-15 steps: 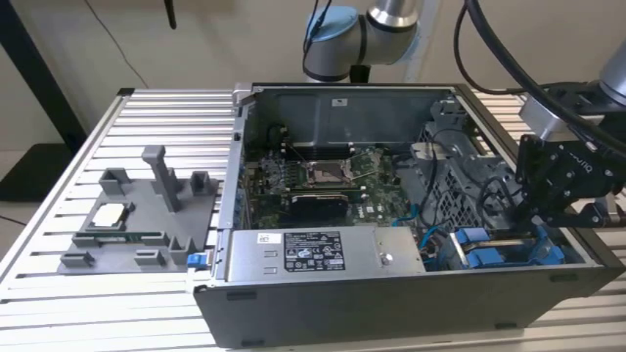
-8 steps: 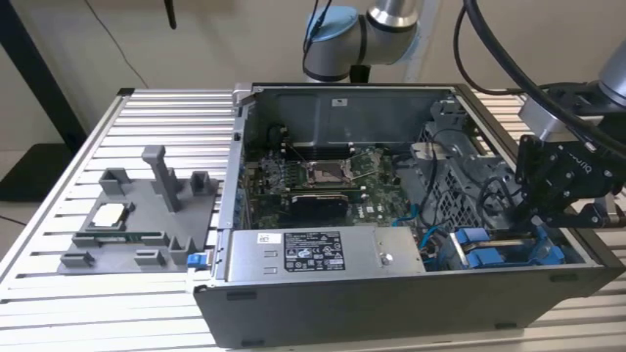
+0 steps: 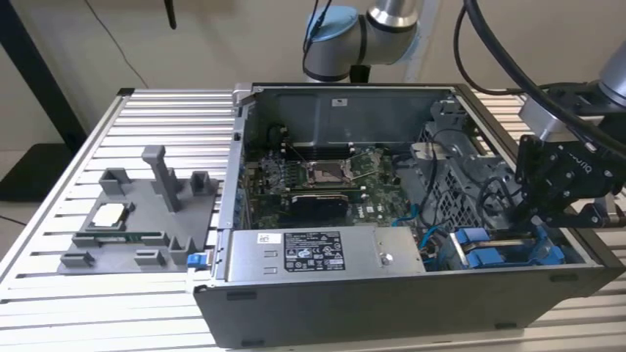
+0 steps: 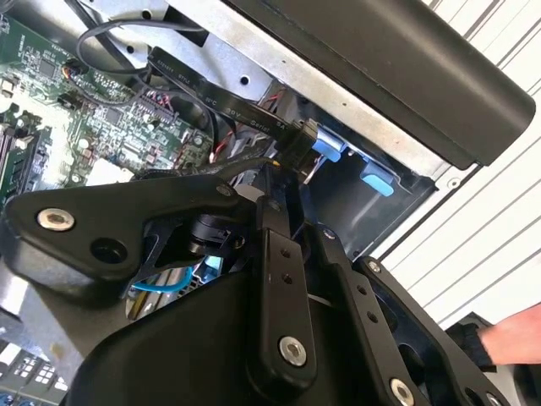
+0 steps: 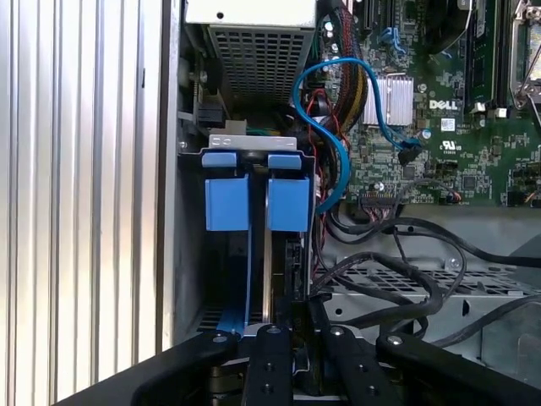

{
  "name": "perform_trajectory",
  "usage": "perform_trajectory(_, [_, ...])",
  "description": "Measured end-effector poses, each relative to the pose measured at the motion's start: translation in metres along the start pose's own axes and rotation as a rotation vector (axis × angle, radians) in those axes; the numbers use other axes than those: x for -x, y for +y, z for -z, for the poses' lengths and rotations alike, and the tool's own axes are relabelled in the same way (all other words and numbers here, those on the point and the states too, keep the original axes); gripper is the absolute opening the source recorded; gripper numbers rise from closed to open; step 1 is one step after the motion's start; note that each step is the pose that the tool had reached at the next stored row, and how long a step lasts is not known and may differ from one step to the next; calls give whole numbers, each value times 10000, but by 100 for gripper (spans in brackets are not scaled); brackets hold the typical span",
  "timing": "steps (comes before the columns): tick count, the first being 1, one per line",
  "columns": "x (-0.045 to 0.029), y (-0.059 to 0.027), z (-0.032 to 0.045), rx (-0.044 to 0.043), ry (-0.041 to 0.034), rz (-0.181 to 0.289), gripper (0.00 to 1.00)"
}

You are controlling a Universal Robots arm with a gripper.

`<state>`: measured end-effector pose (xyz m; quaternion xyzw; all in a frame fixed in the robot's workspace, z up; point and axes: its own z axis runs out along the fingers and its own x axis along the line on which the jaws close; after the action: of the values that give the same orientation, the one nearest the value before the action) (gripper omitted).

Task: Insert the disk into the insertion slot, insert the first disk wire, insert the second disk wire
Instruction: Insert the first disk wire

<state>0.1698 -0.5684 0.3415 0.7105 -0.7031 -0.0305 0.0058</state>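
The disk [image 5: 265, 271] stands on edge inside the insertion slot [image 5: 188, 254], retained by the blue clips [image 5: 228, 203]. The tool [image 4: 281, 179] appears closed on a black wire connector [image 4: 297, 145]. It holds the connector at the disk's rear edge, probably to align it with the port.

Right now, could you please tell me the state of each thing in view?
computer case: open, side panel off.
disk: on edge, seemingly down in the insertion slot.
insertion slot: occupied by the disk.
gripper: down inside the case, over the slot.
processor socket: uncovered, no cooler.
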Motion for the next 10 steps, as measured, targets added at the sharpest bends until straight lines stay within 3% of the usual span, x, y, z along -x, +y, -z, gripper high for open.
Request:
perform_trajectory(6, [1, 1, 11, -1, -117, 7, 19])
perform_trajectory(10, [-6, -1, 9, -2, -136, 7, 19])
